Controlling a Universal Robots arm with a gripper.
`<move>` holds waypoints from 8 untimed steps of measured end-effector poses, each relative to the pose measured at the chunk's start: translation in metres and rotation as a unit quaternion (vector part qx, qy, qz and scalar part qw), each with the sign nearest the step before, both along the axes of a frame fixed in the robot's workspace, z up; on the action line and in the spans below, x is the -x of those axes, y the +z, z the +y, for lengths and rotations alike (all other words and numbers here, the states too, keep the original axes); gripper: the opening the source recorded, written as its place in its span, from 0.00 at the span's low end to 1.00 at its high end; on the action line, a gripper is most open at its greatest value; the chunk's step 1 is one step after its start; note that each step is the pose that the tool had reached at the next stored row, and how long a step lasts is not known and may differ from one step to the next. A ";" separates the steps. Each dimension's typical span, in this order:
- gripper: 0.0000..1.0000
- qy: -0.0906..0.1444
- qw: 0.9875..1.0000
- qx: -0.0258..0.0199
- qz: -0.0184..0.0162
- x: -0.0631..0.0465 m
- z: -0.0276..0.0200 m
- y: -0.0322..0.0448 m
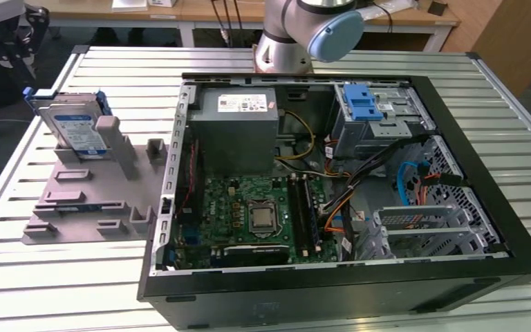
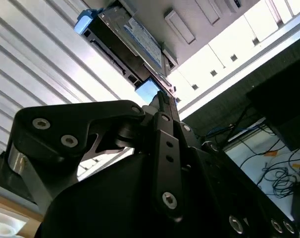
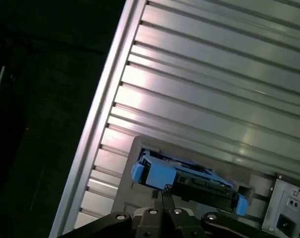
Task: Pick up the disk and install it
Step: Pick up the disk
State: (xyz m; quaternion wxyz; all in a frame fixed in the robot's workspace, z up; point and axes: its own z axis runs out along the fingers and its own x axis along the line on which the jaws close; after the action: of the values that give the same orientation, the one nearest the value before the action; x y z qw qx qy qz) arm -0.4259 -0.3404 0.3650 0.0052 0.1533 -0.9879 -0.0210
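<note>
The disk (image 1: 72, 128) stands on edge in a grey holder (image 1: 81, 207) on the exterior view's left, silver with a white-and-blue label and a blue carrier frame. Both wrist views look at it from a distance: the disk (image 2: 132, 42) shows its label side, and the disk (image 3: 189, 181) shows its blue-framed edge. My gripper (image 2: 160, 96) (image 3: 158, 193) is clear of the disk with open air between, its thin fingertips together and nothing held.
An open black computer case (image 1: 339, 187) lies on the slatted metal table (image 1: 63, 290), with a motherboard, a grey power supply (image 1: 238, 131) and a drive bay with a blue latch (image 1: 362, 104). The arm's base (image 1: 284, 41) stands behind the case.
</note>
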 end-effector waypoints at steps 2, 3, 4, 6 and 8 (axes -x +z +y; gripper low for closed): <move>0.11 0.018 1.000 0.000 0.000 0.000 0.0000 -0.0005; 0.11 0.027 1.000 0.000 0.000 0.000 0.0000 -0.0007; 0.11 0.036 0.999 0.000 0.000 0.000 0.0000 -0.0008; 0.11 0.054 0.999 0.000 0.000 0.000 0.0000 -0.0011; 0.11 0.072 0.997 0.000 0.000 0.000 0.0000 -0.0014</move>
State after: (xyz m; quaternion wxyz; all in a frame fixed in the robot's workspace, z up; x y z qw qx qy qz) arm -0.4259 -0.3404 0.3636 0.0066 0.2245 -0.9742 -0.0206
